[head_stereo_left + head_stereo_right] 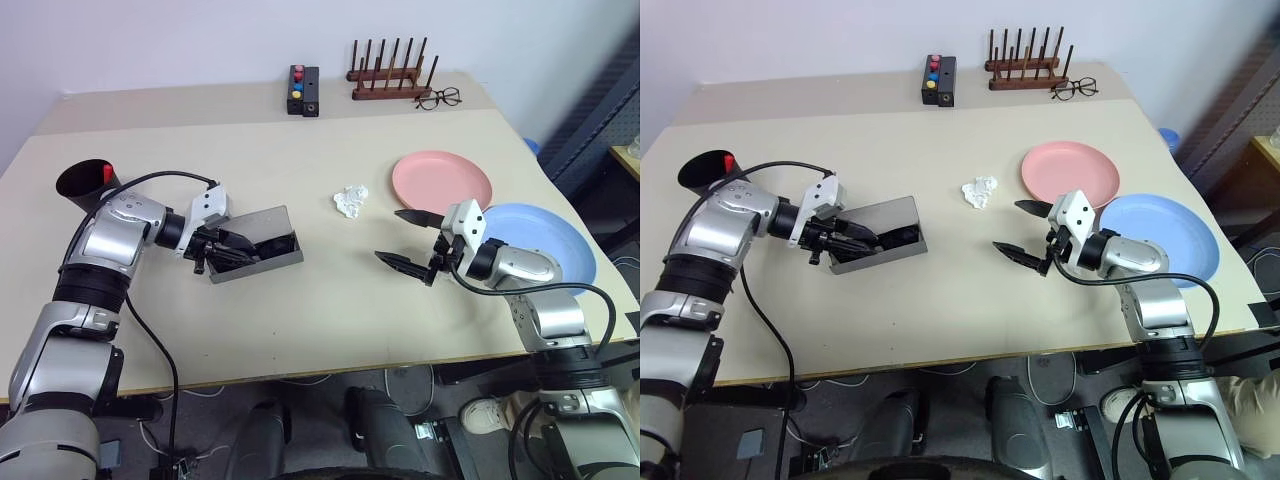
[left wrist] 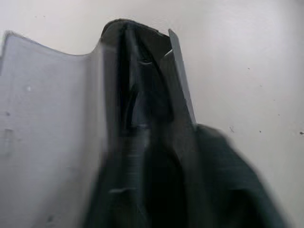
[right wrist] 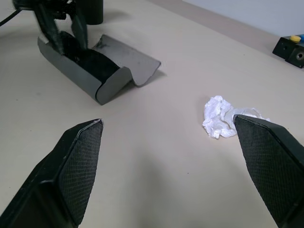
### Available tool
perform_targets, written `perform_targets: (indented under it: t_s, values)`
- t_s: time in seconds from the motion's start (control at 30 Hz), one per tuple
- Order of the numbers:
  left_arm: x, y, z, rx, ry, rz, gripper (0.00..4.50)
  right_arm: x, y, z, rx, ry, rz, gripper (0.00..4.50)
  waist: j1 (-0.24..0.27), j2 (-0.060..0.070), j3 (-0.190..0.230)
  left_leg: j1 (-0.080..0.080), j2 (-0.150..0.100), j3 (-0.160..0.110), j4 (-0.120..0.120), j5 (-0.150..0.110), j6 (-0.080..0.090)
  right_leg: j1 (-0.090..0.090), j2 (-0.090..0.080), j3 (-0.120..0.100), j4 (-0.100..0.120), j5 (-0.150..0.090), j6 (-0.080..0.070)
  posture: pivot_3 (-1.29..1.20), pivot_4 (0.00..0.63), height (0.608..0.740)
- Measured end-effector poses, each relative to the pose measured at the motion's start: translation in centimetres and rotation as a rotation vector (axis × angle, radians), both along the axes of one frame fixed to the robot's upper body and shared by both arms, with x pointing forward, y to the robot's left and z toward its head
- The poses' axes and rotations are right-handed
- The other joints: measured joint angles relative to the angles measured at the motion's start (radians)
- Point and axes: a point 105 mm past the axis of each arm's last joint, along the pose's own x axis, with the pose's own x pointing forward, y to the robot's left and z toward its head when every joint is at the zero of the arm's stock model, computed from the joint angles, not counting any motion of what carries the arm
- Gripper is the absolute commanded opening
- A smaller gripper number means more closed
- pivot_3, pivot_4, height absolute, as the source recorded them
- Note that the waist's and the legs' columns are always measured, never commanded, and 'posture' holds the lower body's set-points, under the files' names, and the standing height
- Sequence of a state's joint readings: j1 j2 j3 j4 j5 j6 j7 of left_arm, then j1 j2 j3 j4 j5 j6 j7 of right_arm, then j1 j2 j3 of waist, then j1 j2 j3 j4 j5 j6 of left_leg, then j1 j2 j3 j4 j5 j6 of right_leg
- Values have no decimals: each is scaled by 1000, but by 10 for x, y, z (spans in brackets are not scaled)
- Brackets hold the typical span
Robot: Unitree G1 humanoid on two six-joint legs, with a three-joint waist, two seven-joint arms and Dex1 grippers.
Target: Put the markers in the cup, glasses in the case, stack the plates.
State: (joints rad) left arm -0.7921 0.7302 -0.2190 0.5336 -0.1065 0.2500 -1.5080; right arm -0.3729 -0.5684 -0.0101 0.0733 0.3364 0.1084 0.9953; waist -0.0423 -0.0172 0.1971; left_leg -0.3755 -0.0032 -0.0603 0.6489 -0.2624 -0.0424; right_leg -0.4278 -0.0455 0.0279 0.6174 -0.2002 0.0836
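Now | case: left gripper was set inside it, jaws' state unclear | right gripper jaws spread, empty | glasses judged light, fragile; best held at frame.

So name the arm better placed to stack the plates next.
Right. Its open, empty claw hovers just beside the pink plate and blue plate, which lie rim to rim. The left claw is across the table at the open case.

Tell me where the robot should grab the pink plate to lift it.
Probably by the rim of the pink plate nearest the open right claw, coming in low from that side. The plate lies flat and shallow on the table, so only its thin raised edge offers a pinch.
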Motion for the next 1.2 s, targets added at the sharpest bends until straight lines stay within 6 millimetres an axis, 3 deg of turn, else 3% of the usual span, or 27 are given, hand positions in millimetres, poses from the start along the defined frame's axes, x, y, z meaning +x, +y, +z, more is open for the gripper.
perform_targets:
  t_s: [0.03, 0.27, 0.43, 0.53, 0.73, 0.77, 1.0, 1.2]
  values:
    - [0, 0, -1, 2, -3, 3, 3880, 0, 0, 0, 0, 1, 0, 4500, 0, 0, 0, 0, 0, 0, 0, 0, 0, 0, 0, 0, 0, 0, 0, 0, 150, 740]
    - [4, 0, 5, -16, -54, 20, 3880, 0, 0, 0, 0, 5, -1, 4500, 0, 0, 0, 0, 0, 0, 0, 0, 0, 0, 0, 0, 0, 0, 0, 0, 150, 740]
    - [25, -6, 35, -90, -203, 101, 3880, 0, 0, 0, -1, 3, 1, 4500, 2, 0, 0, 0, 0, 0, 1, 0, 0, 0, 0, 0, 0, 0, 1, 0, 150, 740]
    - [39, -5, 50, -145, -272, 200, 3106, 1, 1, 0, -2, 2, 3, 4500, 2, 0, 0, 0, 0, 0, 0, 0, 0, 0, 0, 0, 0, 2, 3, 0, 150, 740]
    - [53, 4, 57, -217, -321, 380, 251, 2, 2, 3, -6, -9, 8, 4500, -2, 0, 0, 0, 0, 0, 0, 0, 0, 0, 0, 0, 0, 2, 4, 0, 150, 740]
    - [55, 8, 59, -225, -335, 422, 49, 2, 3, 3, -9, -8, 11, 4500, -1, 0, 0, 0, 0, 0, 0, 0, 0, 0, 0, 0, 0, 2, 4, 0, 150, 740]
    - [61, 21, 48, -223, -393, 625, 49, -3, 5, -7, -64, 14, 60, 4500, 3, 0, 0, 0, 0, 0, 0, 0, 0, 0, -1, 0, 0, 2, 4, 0, 150, 740]
    - [52, 20, 26, -214, -331, 684, 49, -12, -12, -21, -141, 68, 67, 4500, 4, -1, 0, 0, 0, 0, 0, 0, 0, 0, -1, 0, 0, 3, 3, 0, 150, 740]
